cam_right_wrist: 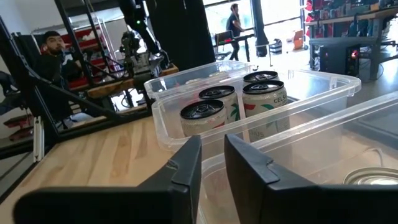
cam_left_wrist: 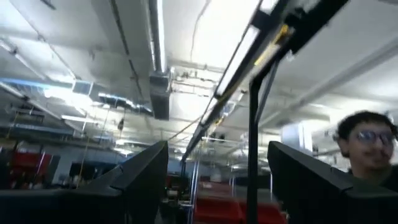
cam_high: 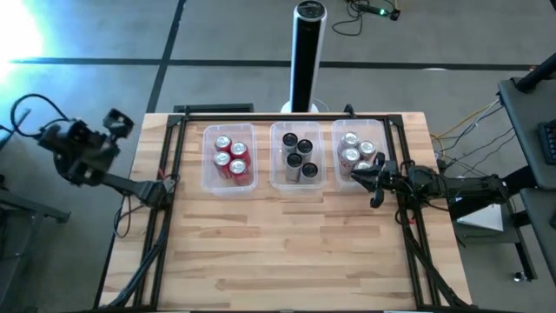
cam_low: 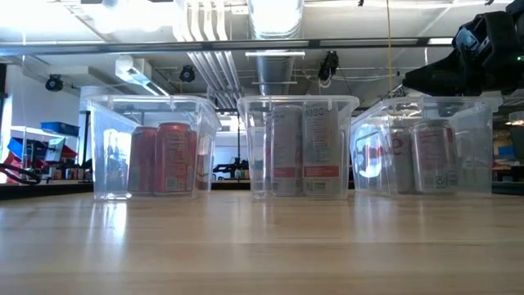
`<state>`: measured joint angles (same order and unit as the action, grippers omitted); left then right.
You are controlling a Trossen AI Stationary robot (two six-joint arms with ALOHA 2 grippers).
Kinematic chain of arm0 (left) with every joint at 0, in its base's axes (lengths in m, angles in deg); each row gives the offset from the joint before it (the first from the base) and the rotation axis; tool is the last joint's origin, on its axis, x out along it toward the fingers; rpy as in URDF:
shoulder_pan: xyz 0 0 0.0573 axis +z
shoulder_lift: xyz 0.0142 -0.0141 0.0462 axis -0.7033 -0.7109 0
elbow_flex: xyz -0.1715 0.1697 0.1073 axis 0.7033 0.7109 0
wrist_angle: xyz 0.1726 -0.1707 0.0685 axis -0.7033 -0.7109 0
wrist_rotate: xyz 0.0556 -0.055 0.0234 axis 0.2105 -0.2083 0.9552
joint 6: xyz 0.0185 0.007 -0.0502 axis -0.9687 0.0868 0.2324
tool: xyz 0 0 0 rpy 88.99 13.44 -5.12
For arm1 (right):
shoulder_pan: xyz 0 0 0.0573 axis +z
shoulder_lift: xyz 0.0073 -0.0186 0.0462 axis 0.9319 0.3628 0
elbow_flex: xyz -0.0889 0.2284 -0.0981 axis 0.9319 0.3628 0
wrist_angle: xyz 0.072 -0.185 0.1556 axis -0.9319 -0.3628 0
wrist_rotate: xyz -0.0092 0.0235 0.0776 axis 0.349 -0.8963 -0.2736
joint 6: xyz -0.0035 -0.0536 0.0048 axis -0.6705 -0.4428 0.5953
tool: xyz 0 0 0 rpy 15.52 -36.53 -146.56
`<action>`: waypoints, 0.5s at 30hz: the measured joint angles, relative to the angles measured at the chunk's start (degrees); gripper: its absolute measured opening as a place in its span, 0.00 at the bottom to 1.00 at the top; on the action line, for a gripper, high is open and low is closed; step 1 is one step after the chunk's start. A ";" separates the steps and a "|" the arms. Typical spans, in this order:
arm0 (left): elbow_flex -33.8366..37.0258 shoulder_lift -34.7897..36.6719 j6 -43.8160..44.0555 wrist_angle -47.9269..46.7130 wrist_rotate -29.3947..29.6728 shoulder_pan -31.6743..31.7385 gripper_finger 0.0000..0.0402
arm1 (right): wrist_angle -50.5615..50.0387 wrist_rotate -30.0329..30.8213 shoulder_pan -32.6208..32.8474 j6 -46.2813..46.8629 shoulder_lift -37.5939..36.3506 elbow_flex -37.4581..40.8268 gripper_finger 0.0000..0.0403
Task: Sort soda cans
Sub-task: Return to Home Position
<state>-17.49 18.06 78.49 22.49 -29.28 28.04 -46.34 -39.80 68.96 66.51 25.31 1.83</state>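
Note:
Three clear tubs stand in a row at the table's far side. The left tub (cam_high: 208, 179) holds red soda cans (cam_high: 231, 156), the middle tub (cam_high: 276, 179) dark-topped cans (cam_high: 300, 156), and the right tub (cam_high: 339, 163) silver-topped cans (cam_high: 354, 149). All the cans stand upright on the tub floors. My right gripper (cam_high: 363, 177) hovers above the right tub's near part, pointing at the middle tub (cam_right_wrist: 249, 93). Its fingers (cam_right_wrist: 213, 152) are almost together, with nothing between them. My left gripper (cam_high: 117, 122) is off the table's left side, open (cam_left_wrist: 214, 168) and aimed at the ceiling.
A tall black and silver column (cam_high: 307, 52) stands just beyond the far edge. Black frame rails (cam_high: 169, 174) run along both sides of the table. The near half of the wooden table (cam_high: 278, 261) holds nothing. People show in the room behind.

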 joint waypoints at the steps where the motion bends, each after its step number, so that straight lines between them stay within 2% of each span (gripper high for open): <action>1: -0.90 0.68 0.73 -1.14 0.65 0.00 0.65 | 0.00 0.00 0.01 -0.04 0.00 0.00 0.16; 4: -3.23 4.00 2.38 -13.10 8.41 -0.02 0.65 | 0.00 0.00 -0.01 0.01 0.00 0.00 0.15; 6: -4.28 5.86 1.78 -30.29 13.10 -0.02 0.65 | 0.00 0.00 -0.01 -0.04 0.02 0.00 0.15; 8: -5.40 5.62 0.19 -48.92 14.12 -0.04 0.65 | 0.03 -0.02 0.00 -0.01 0.02 0.00 0.15; 10: -6.58 5.25 -0.11 -61.11 12.78 0.04 0.65 | -0.04 -0.02 -0.01 -0.04 0.00 0.01 0.16; 12: -6.21 4.97 0.88 -65.94 12.29 0.05 0.65 | -0.02 -0.02 0.01 -0.07 -0.04 0.01 0.17; 15: -4.86 4.46 4.68 -64.78 12.09 0.05 0.65 | 0.03 0.00 -0.01 -0.05 0.05 0.02 0.18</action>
<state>-22.35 22.52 83.17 -42.29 -17.19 28.09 -46.31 -39.80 68.96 66.46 25.37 1.86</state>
